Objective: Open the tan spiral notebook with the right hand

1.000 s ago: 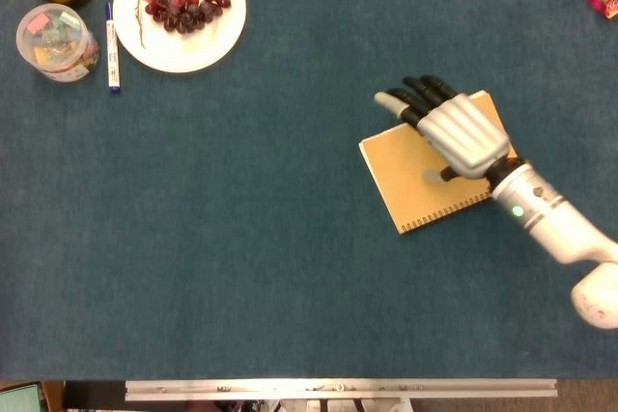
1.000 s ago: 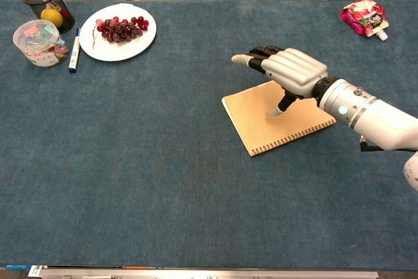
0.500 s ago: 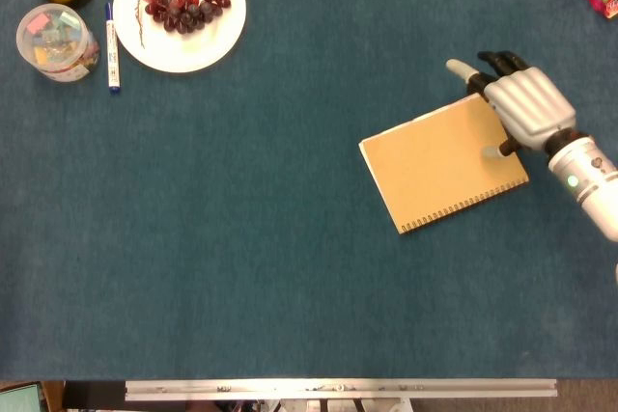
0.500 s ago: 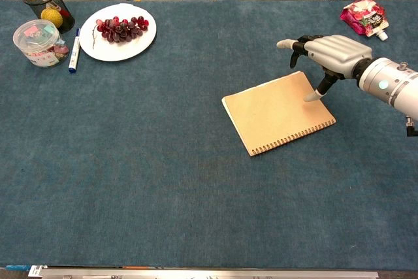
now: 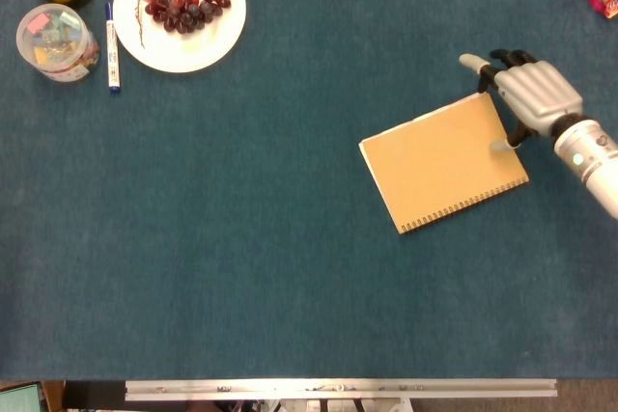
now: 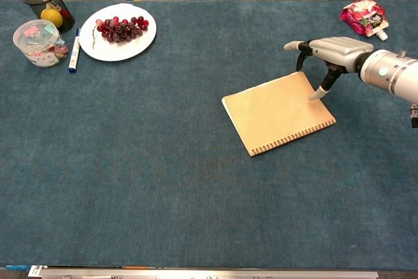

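Head view showed the tan spiral notebook (image 5: 444, 161) lying closed and flat on the blue table (image 5: 290, 238), turned at an angle, its wire binding along the edge nearer the robot. The right hand (image 5: 529, 94) hung over the notebook's far right corner, palm down, grasping nothing. Its fingers (image 5: 473, 63) were spread and reached past the far edge, while the thumb (image 5: 502, 145) pointed down at the cover close to the right edge. Whether the thumb tip actually touched the cover could not be told.

From the chest view the same right hand (image 6: 333, 50) stood a little above the notebook (image 6: 277, 112), its silver back level and the thumb (image 6: 318, 93) angled down to the corner of the cover. The left hand appeared in neither view.

Well apart from the notebook, at the far left of the table, sat a white plate (image 5: 217, 36) bearing red grapes (image 5: 183, 5). Just beside the plate lay a blue marker (image 5: 112, 45), and next to that stood a clear tub (image 5: 56, 43) of coloured clips. A pink packet (image 6: 362, 17) lay at the far right corner.
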